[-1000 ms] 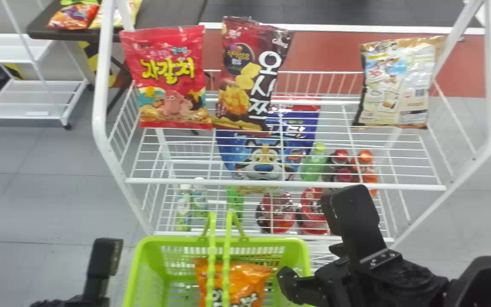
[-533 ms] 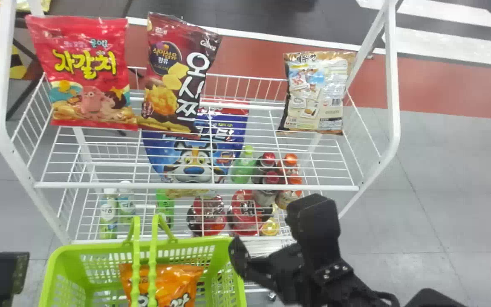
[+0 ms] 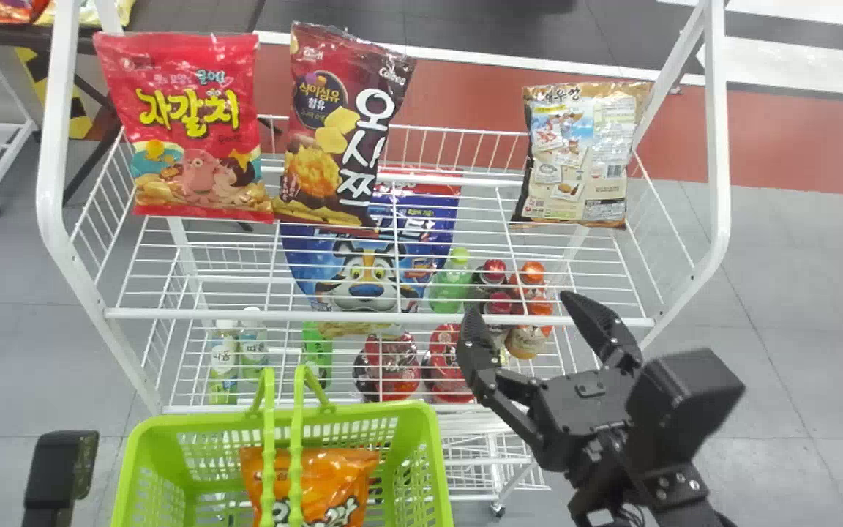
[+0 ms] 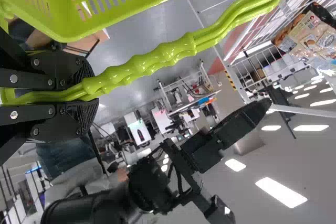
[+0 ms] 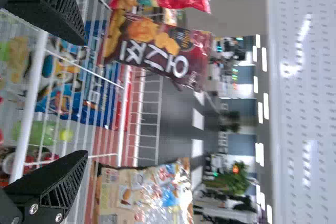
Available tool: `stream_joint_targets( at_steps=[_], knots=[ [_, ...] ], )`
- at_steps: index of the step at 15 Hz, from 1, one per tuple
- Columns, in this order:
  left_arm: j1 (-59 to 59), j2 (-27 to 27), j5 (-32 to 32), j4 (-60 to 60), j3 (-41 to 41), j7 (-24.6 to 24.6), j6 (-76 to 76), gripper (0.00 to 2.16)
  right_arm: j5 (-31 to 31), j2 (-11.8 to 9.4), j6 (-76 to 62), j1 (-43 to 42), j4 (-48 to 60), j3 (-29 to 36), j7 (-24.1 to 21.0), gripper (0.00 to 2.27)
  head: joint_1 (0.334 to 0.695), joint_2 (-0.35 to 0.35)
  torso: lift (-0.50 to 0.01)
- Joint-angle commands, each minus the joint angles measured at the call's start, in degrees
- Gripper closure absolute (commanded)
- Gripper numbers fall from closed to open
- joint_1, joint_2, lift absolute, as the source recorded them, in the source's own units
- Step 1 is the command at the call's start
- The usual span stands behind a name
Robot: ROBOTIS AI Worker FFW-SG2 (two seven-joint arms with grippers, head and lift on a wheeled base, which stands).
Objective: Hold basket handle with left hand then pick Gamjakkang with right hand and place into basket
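My left gripper (image 3: 61, 468), at the lower left in the head view, holds the green basket (image 3: 432, 439) by its handle; in the left wrist view, the left gripper (image 4: 90, 88) is shut on the handle (image 4: 152, 59). The tan bag, seemingly the Gamjakkang (image 3: 579, 157), stands with its printed back outward at the right of the upper rack shelf. Below and in front of it, my right gripper (image 3: 526, 315) is open and empty near the shelf's front rail. In the right wrist view, the right gripper (image 5: 81, 98) has its fingers apart, with the tan bag (image 5: 144, 195) beyond them.
A red bag (image 3: 187, 124) and a maroon bag (image 3: 341, 132) stand at the left of the upper shelf. Its white front rail (image 3: 392, 317) crosses behind my right gripper. Bottles, cups and a blue bag (image 3: 370, 271) are lower down. An orange bag (image 3: 334, 483) lies in the basket.
The head view has swung right, then slightly back left. My right gripper has turned and come up toward the upper shelf, and its two fingers now show clearly apart.
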State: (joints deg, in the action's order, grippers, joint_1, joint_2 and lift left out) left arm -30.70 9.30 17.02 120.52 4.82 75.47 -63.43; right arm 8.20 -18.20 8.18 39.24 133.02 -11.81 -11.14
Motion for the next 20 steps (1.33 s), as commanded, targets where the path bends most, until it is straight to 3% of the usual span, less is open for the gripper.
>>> stream_joint_targets(
  at_steps=[1,7,20],
  knots=[
    [-0.2,-0.4,-0.1,0.0,0.3,0.3,0.9,2.15,-0.3,-0.1,-8.0,3.1,-1.8,0.5,-0.7,0.06,0.695,-0.192,-0.02],
    [-0.6,-0.6,0.0,-0.4,0.4,1.0,2.1,2.15,-2.4,-0.3,-14.4,6.5,-2.8,0.4,-3.3,0.06,0.695,-0.25,-0.02],
    [-0.9,-0.6,0.1,0.2,0.7,1.6,2.5,2.15,-2.6,-1.1,-14.7,6.5,-2.7,0.2,-5.1,0.08,0.695,-0.263,-0.02]
  ],
)
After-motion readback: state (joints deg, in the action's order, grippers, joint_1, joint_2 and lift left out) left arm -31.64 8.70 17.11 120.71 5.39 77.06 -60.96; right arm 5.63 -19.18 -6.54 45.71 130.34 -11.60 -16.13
